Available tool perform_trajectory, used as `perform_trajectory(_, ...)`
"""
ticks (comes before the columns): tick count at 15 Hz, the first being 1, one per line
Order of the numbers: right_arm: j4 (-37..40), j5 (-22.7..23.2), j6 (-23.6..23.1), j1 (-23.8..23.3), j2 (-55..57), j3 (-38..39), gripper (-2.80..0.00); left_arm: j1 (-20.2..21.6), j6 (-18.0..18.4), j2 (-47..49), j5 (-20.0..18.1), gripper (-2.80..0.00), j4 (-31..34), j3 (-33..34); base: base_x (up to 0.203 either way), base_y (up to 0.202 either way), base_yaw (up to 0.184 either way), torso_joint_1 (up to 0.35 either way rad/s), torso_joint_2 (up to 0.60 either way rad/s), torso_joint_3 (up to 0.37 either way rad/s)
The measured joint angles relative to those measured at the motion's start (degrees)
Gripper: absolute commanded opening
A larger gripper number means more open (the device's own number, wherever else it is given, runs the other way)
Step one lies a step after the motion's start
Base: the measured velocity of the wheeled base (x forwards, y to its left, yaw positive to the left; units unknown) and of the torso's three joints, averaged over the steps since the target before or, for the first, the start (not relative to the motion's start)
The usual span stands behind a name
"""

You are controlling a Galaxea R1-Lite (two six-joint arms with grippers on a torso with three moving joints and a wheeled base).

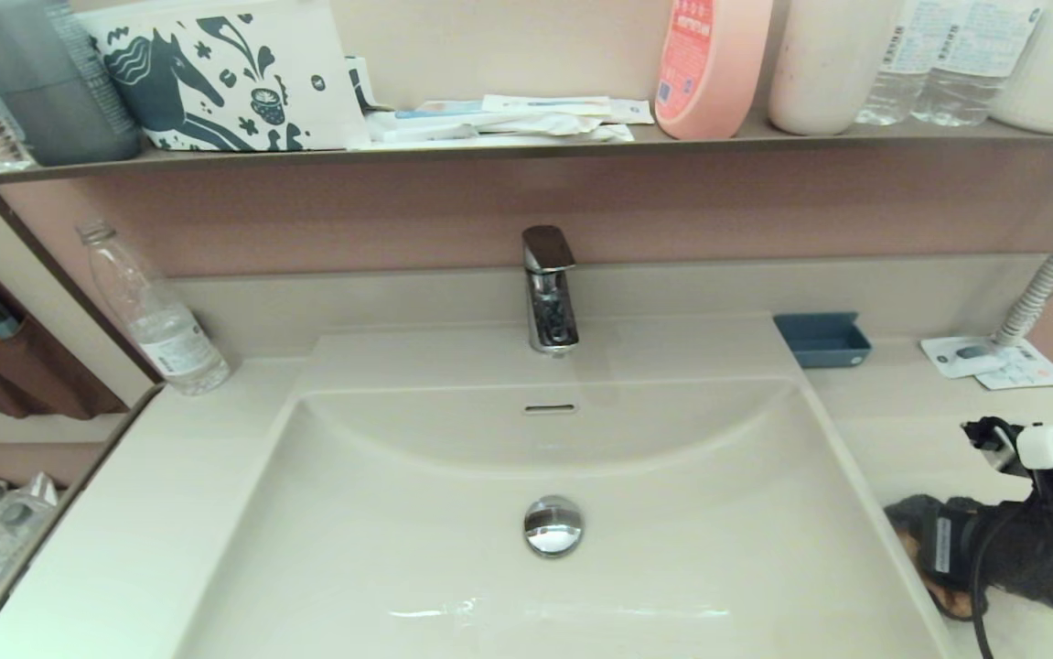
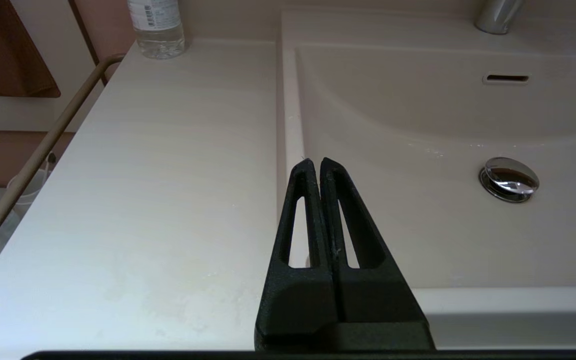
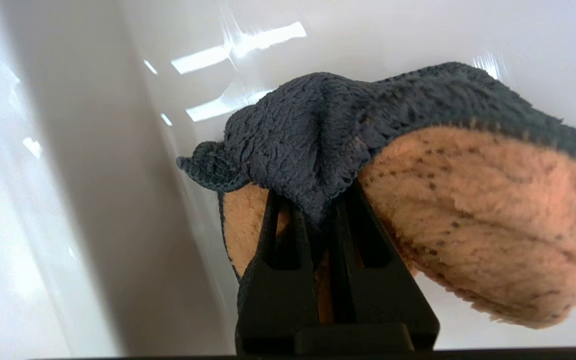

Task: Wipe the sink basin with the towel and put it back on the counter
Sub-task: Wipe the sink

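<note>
- Right gripper [image 3: 324, 210]: fingers pinched tight on the towel [image 3: 418, 165], at 4 o'clock beside the sink basin [image 1: 398, 549], over the counter [image 1: 910, 439]; fold held firmly for wiping.
- Left gripper [image 2: 316, 165]: fingers together, empty, parked above the basin's 9 o'clock rim.

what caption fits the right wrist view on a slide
Right gripper shut on the towel, dark face up and orange face below, beside the sink basin wall.

Three cameras: one high, two at the wrists.
The head view looks down over the sink basin [image 1: 453, 549]; the left wrist view shares its drain plug [image 2: 509, 178]; the right wrist view sits close on the towel [image 3: 418, 165].
</note>
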State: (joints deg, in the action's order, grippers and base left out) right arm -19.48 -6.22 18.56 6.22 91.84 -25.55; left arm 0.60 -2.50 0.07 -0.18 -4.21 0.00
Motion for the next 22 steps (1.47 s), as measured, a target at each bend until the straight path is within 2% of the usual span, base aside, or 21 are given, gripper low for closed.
perform_trajectory(2, -4.83, 2.51, -2.28, -2.27, 4.4, -1.48, -2.8, 0.0, 0.0, 0.0, 0.0, -2.8, -0.01, 0.0, 0.0, 0.0, 0.0, 0.0, 0.0, 0.0)
perform_trajectory(4, -6.9, 3.08, -2.93, -4.02, 7.78, -4.51, -2.8, 0.0, 0.02, 0.0, 0.0, -2.8, -0.01, 0.0, 0.0, 0.0, 0.0, 0.0, 0.0, 0.0)
perform_trajectory(10, -6.43, 2.75, -3.05, -6.01, 14.0, -14.91, -2.8, -0.02, 0.01, 0.0, 0.0, -2.8, -0.01, 0.0, 0.0, 0.0, 0.0, 0.0, 0.0, 0.0)
perform_trajectory(14, -6.39, -0.98, -3.04, -5.45, 18.51, -22.64, -2.8, -0.02, -0.02, 0.0, 0.0, -2.8, 0.0, 0.0, 0.0, 0.0, 0.0, 0.0, 0.0, 0.0)
perform_trajectory(18, -5.86, -10.33, -2.97, -0.15, 20.36, -25.13, -2.8, 0.0, -0.01, 0.0, 0.0, -2.8, 0.02, 0.0, 0.0, 0.0, 0.0, 0.0, 0.0, 0.0)
perform_trajectory(20, -1.7, -10.69, -2.93, 1.22, 18.12, -25.05, -2.8, -0.02, 0.0, 0.0, 0.01, -2.8, 0.0, 0.0, 0.0, 0.0, 0.0, 0.0, 0.0, 0.0)
perform_trajectory(22, 6.34, -10.51, -2.93, 1.43, 14.17, -24.88, -2.8, -0.05, 0.0, 0.0, 0.0, -2.8, -0.01, 0.0, 0.0, 0.0, 0.0, 0.0, 0.0, 0.0)
